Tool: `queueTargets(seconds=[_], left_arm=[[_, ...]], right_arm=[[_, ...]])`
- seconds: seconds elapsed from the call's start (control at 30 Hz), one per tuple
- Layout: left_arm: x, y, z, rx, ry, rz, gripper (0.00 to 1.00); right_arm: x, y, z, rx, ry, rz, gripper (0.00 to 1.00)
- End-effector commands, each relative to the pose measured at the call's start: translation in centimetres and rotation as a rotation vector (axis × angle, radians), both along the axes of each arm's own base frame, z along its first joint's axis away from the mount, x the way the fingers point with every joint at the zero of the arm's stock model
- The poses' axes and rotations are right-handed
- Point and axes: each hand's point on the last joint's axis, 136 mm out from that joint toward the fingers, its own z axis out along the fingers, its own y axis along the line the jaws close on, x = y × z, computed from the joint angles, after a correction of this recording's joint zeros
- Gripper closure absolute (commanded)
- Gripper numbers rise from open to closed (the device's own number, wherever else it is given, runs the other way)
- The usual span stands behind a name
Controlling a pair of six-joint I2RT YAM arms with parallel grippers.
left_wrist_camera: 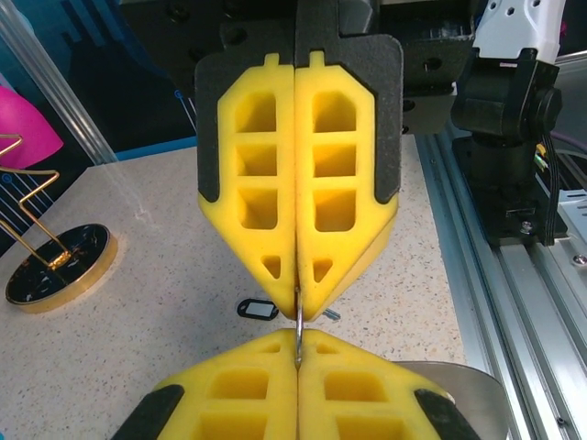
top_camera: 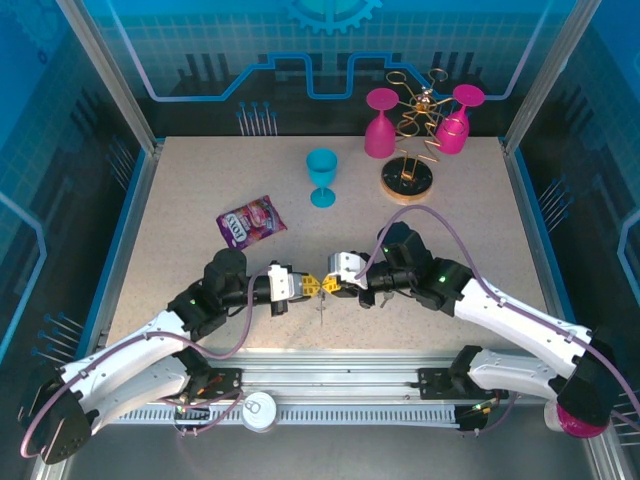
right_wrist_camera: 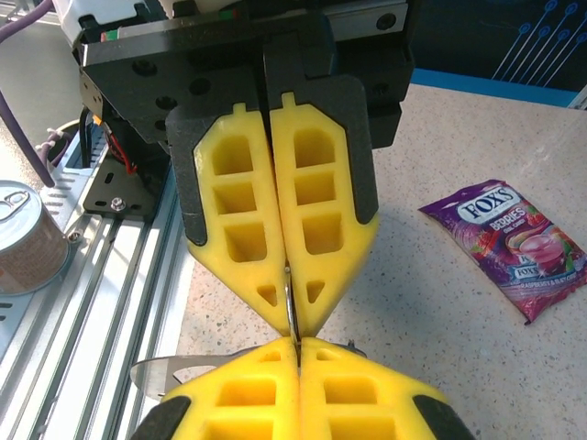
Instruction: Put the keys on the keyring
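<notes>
Two yellow latticed tips meeting, left pincer (top_camera: 314, 286), right pincer (top_camera: 330, 284), both clamped on thin metal keyring (left_wrist_camera: 299, 321)

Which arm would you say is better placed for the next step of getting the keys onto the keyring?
Probably right. The left gripper and right gripper pinch one thin metal piece tip to tip, and a small dark loop lies on the table near the right one.

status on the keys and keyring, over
Jaws shut, tip to tip: left gripper, right gripper. Between them, thin silver metal piece pinched. On table, small black oval loop.
</notes>
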Motion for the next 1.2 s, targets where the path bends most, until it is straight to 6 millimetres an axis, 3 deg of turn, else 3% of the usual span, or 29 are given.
queueTargets(seconds=[0.0,0.1,0.17,0.2,0.33,0.6,0.97,1.07,1.17], left_arm=[[0.6,0.0,0.6,0.013,-0.014,0.023,1.00],[0.4,0.0,1.0,-0.014,-0.021,0.021,1.00],[0.2,0.0,1.3,-0.039,-0.021,0.016,1.00],[0.0,0.0,1.5,-0.051,-0.019,0.009,1.00],[-0.5,-0.1,1.7,-0.073,-0.002,-0.017,1.00],[-0.7,-0.2,1.9,-0.096,0.004,-0.032,1.00],[-1.0,-0.3,2.1,-0.114,0.006,-0.053,1.00],[-1.2,-0.4,2.2,-0.126,0.010,-0.063,1.00],[-1.3,-0.4,2.4,-0.133,0.010,-0.066,1.00]], right_arm=[[-1.0,0.9,2.9,0.062,-0.026,0.052,1.00],[-0.7,0.7,2.7,0.089,-0.030,0.035,0.99],[-0.4,0.3,2.6,0.134,-0.040,0.013,0.76],[-0.2,0.0,2.6,0.161,-0.044,0.005,0.71],[0.1,-0.8,2.4,0.240,-0.030,0.005,0.70],[0.0,-0.5,1.8,0.269,-0.021,0.041,0.72],[0.0,0.3,1.9,0.283,-0.001,0.082,0.82],[0.1,0.5,2.0,0.283,0.002,0.090,0.87],[0.0,0.6,2.1,0.282,0.005,0.101,1.00]])
